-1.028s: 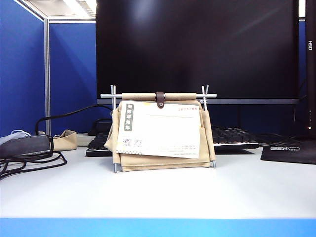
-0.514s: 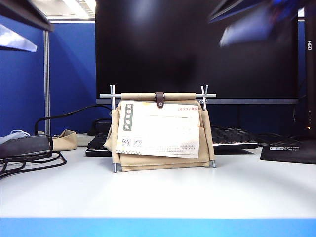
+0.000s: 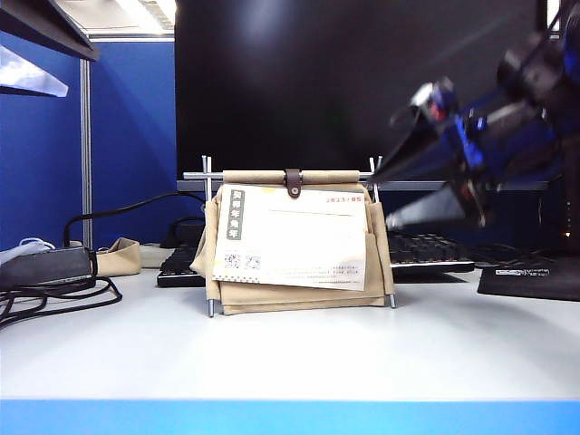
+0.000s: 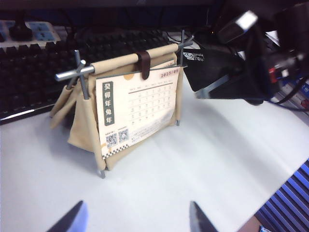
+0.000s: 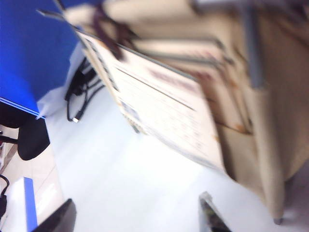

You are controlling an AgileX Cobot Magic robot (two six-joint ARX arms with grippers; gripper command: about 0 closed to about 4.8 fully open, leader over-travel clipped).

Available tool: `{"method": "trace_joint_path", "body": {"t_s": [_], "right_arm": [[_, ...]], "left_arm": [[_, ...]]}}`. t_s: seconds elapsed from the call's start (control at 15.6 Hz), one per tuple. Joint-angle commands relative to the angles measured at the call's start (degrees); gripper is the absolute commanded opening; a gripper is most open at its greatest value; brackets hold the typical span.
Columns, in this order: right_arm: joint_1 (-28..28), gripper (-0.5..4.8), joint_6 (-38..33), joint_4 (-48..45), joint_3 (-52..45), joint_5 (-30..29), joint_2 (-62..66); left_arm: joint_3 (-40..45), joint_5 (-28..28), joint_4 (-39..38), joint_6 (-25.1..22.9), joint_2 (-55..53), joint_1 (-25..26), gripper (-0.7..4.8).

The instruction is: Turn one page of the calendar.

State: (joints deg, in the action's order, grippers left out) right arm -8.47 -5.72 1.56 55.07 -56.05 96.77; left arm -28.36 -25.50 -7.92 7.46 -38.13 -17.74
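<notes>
Exterior view: right gripper [image 3: 412, 172] gaping beside calendar [image 3: 299, 237], left gripper [image 4: 135, 220] gaping, hanging back; fast approach risking toppling frame, creasing page [image 3: 292, 236].

White table [image 3: 299, 353], blue along the front edge. At its middle, on thin metal legs, the calendar [image 3: 299, 240]. Straight behind the calendar, a black keyboard [image 3: 426, 252]. Left of the calendar, a coil of black cable [image 3: 54, 299] beside a grey adapter [image 3: 45, 265], and a small beige pouch [image 3: 118, 256] just past them. Right of the calendar, toward the back, a black mat [image 3: 535, 276].
</notes>
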Motion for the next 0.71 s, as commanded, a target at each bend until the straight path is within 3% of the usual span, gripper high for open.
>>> {"method": "trace_joint_path", "body": {"t_s": [0.06,0.71], "right_arm": [[-0.07,3.25,-0.33,-5.01,0.26,-2.19,1.79],[-0.09,3.24,-3.69,-13.94,1.03,0.04,9.73]], "left_arm": [[-0.13,-0.20,0.31,-0.20,0.07,0.02,2.79],[-0.13,-0.07,0.31,-0.15,0.07,0.02,2.79]]}}
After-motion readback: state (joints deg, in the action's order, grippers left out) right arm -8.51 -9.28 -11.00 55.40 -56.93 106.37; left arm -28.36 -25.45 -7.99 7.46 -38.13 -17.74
